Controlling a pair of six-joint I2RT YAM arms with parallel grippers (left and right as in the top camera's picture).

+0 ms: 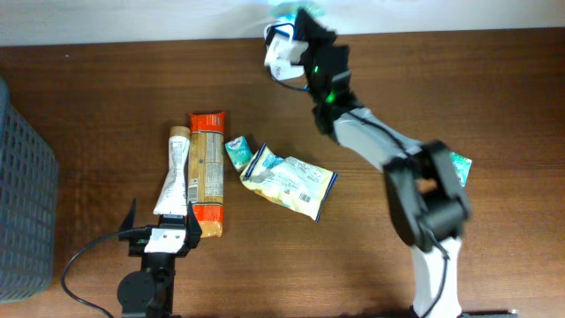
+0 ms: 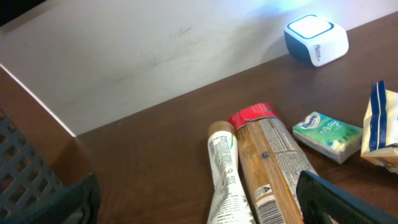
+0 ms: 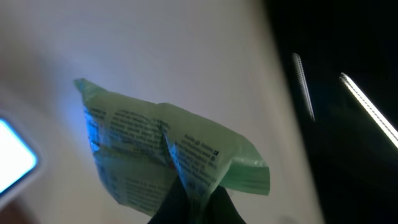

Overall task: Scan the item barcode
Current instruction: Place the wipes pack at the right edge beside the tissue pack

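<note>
My right gripper [image 3: 194,198] is shut on a crumpled green packet [image 3: 168,146] with printed text, pinching its lower edge and holding it up in blue-tinted light. The scanner [image 1: 282,55], a small white and blue box with a lit top, stands at the table's far edge; in the right wrist view the scanner [image 3: 12,157] glows at the left edge, beside the packet. In the overhead view the right gripper [image 1: 305,31] hangs just over the scanner. My left gripper [image 1: 161,221] rests open near the front edge with nothing between its fingers [image 2: 336,198].
A white tube [image 1: 174,172] and a long orange packet [image 1: 208,172] lie side by side in front of the left gripper. A small tissue pack [image 1: 238,152] and a white and blue bag [image 1: 287,181] lie mid-table. A grey basket [image 1: 22,194] stands at the left.
</note>
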